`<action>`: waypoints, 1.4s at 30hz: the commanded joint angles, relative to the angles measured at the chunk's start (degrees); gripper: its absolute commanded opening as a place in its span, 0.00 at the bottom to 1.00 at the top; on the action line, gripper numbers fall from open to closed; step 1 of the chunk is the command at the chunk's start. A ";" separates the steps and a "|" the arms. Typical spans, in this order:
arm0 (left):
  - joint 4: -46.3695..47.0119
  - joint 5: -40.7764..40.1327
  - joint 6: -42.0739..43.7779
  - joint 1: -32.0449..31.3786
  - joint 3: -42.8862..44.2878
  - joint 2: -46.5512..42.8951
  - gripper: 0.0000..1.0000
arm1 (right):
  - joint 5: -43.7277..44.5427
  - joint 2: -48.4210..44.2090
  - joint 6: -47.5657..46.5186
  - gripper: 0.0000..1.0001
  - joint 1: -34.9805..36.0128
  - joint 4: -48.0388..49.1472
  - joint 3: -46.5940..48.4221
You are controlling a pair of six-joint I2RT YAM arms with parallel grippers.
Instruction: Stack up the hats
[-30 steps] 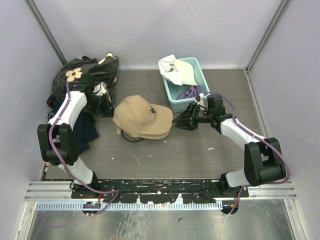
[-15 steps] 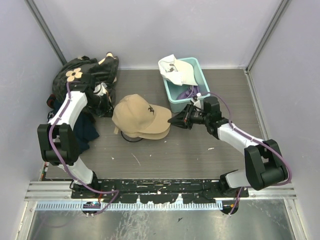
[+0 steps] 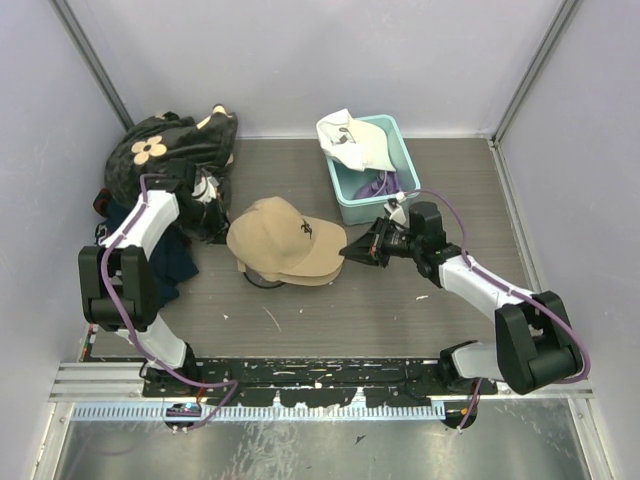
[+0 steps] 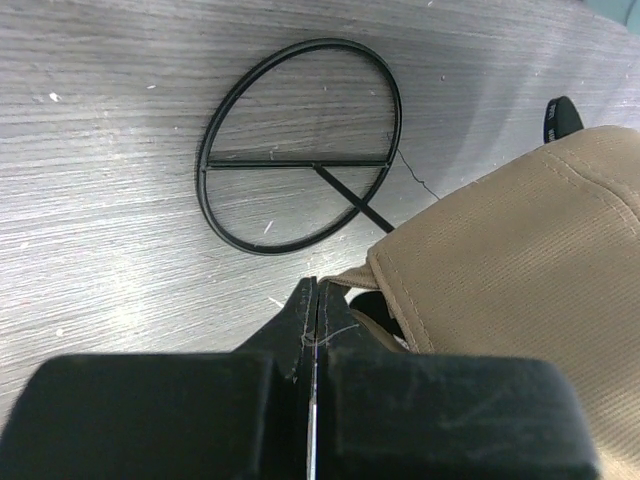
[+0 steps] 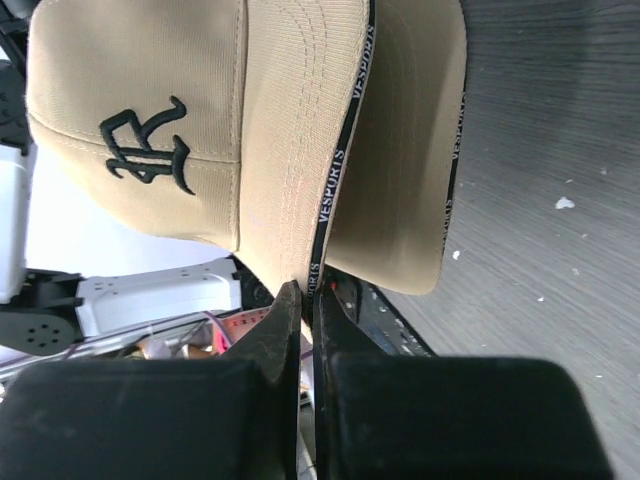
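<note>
Tan fabric baseball cap [image 3: 285,235], black logo; white fabric cap [image 3: 352,140]; teal plastic bin [image 3: 356,208]; black cloth [image 3: 165,140], tan flowers; grey wood-grain table [image 3: 330,310].
</note>
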 commanded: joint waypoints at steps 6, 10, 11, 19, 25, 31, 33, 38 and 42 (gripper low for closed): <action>0.60 -4.01 1.19 0.13 -5.54 1.32 0.00 | 11.24 2.48 -18.68 0.01 -0.40 -19.09 2.05; 0.57 -4.47 1.39 0.15 -5.86 1.89 0.00 | 14.48 5.01 -22.43 0.01 -0.29 -21.79 3.24; 0.44 -4.61 1.49 0.18 -5.77 2.16 0.01 | 15.01 5.57 -22.97 0.01 -0.08 -22.12 3.47; 0.13 -4.76 1.72 0.15 -5.11 2.65 0.00 | 17.69 7.92 -24.74 0.01 1.29 -23.49 4.90; -0.42 -3.74 1.65 0.11 -3.90 2.06 0.01 | 18.12 5.68 -25.47 0.07 1.66 -26.22 6.45; -1.60 -2.58 1.19 0.15 -2.03 -0.45 0.12 | 19.95 2.43 -27.10 0.18 1.63 -32.55 12.76; -1.72 -2.35 0.74 0.15 -1.36 -1.84 0.17 | 19.93 2.41 -27.35 0.18 1.63 -33.69 14.38; -2.38 -2.06 -0.03 0.16 0.14 -3.91 0.40 | 19.63 2.40 -26.86 0.11 1.75 -34.09 16.40; -1.19 -1.16 -2.02 0.47 0.90 -6.88 0.47 | 19.59 2.28 -26.86 0.10 1.83 -34.32 16.44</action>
